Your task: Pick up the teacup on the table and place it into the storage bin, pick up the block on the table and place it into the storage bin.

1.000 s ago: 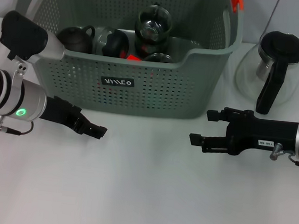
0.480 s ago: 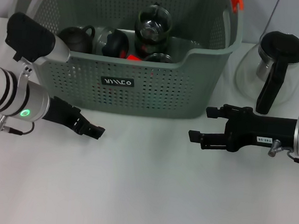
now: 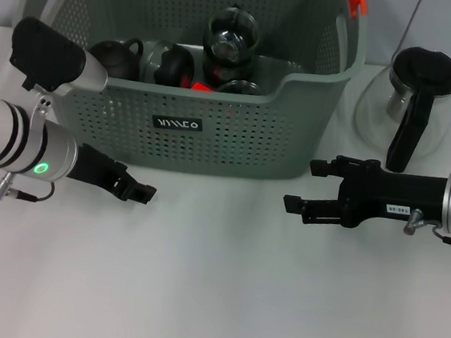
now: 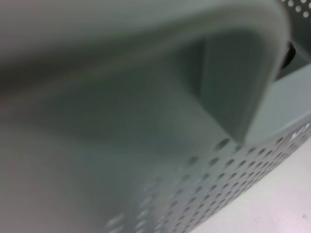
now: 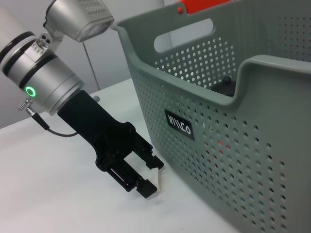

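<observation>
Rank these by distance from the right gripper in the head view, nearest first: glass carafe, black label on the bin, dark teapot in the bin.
From the right gripper:
1. Glass carafe, behind it on the robot's right.
2. Black label, on the storage bin front, to its left.
3. Dark teapot, inside the bin's far left.

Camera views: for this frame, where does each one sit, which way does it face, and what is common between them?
Head view: from above, looking forward and down at the table, storage bin, left gripper and right gripper.
Left wrist view: pressed close to the storage bin wall; none of the robot shows.
Right wrist view: faces across the table at the left gripper beside the storage bin.
Shared: all three show the storage bin; head and right wrist views both show the left gripper.
</observation>
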`<state>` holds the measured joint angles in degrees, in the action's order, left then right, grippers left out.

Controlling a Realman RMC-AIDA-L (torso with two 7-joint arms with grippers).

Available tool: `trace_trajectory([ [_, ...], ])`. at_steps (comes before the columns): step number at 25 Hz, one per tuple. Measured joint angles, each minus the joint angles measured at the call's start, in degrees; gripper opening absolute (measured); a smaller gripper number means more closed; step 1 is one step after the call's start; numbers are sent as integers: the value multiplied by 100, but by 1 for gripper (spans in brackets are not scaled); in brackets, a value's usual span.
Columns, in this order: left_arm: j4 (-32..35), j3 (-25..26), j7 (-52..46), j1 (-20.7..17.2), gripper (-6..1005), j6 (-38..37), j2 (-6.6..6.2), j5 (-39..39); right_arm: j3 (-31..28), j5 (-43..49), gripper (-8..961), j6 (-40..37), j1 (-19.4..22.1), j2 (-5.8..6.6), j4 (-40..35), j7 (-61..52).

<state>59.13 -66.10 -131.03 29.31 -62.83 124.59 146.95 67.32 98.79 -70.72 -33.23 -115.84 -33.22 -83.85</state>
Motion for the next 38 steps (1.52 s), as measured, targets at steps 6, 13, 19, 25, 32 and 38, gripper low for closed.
trace_trajectory([
  [6, 0, 1, -18, 0, 680, 8, -5, 0, 0, 0, 944, 15, 1, 0, 0, 0],
  [13, 2, 1, -80, -3, 671, 4, -5, 12, 1, 0, 944, 20, 1, 0, 0, 0],
  [19, 3, 1, -128, -4, 663, -73, -10, 31, 0, 0, 944, 20, 1, -1, 0, 0],
  [25, 54, 20, -245, 10, 439, -215, -14, 132, 0, 0, 945, 16, 1, -9, 0, -7],
  [32, 206, 46, -338, 1, 432, -443, -22, 152, 1, 0, 945, 14, 7, -9, 0, -8],
  [38, 693, 166, -385, 34, 459, -1823, -32, -275, 0, 0, 944, -20, 27, 8, 0, -9],
])
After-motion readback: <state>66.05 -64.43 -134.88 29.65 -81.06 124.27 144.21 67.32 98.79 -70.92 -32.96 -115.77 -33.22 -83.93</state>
